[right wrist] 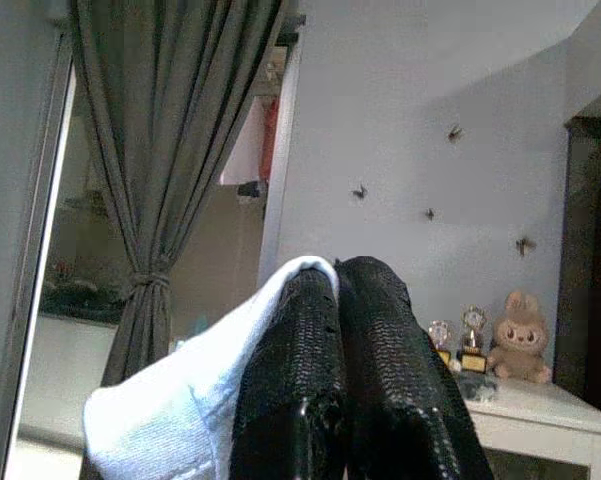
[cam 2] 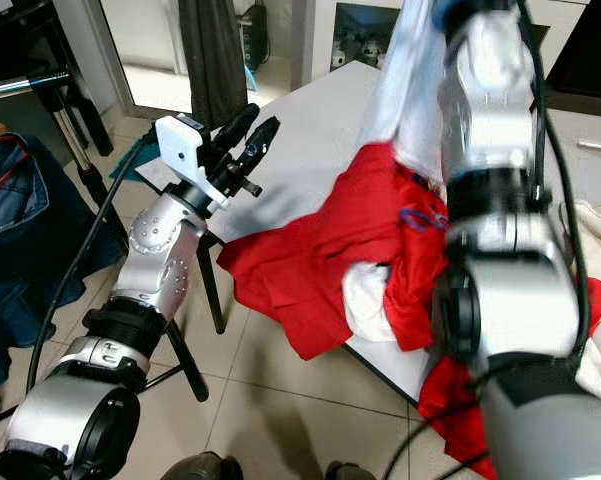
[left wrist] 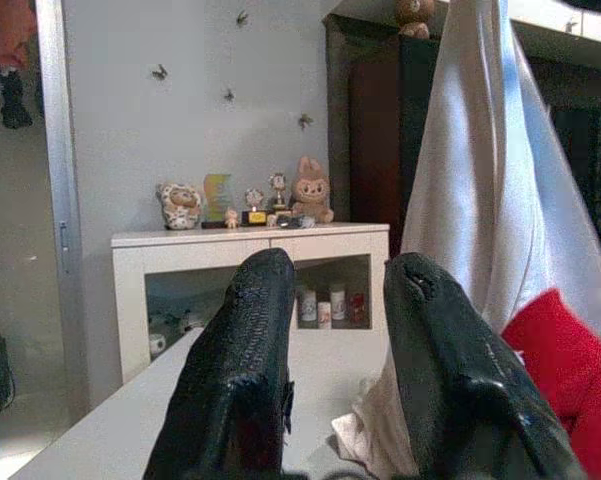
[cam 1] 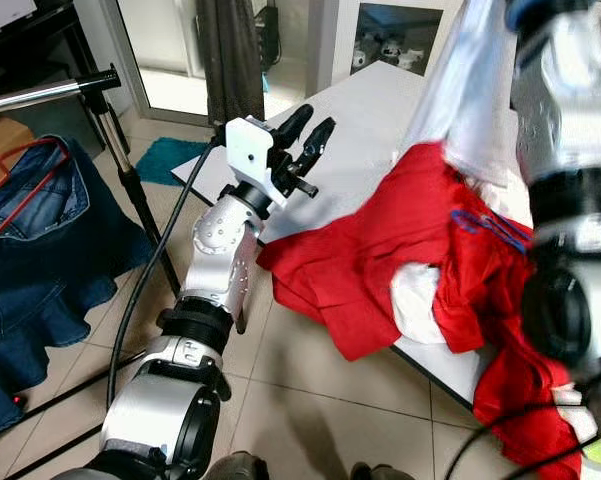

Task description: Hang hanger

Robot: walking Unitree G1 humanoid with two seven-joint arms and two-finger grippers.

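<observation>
A: Any writing or brand marks to read?

B: None legible. The red garment (cam 1: 380, 270) has a blue mark near its upper fold, too blurred to make out.

A: Where is the hanger?

B: A red hanger (cam 1: 25, 185) sits inside the denim garment (cam 1: 40, 250) hanging from the metal rail (cam 1: 40, 95) of a clothes stand, on the robot's far left. It is well apart from both tools.

A: And the left tool?

B: The left tool (cam 1: 305, 135) is raised over the edge of the white worktop (cam 1: 350, 130), its fingers (left wrist: 250, 370) narrowly parted with nothing between them, pointing towards a white cabinet.

A: The right one?

B: The right tool (right wrist: 335, 290) is lifted high, fingers pressed together on a fold of a pale cloth (right wrist: 180, 400), which drapes down over the red garment heaped on the worktop.
</observation>
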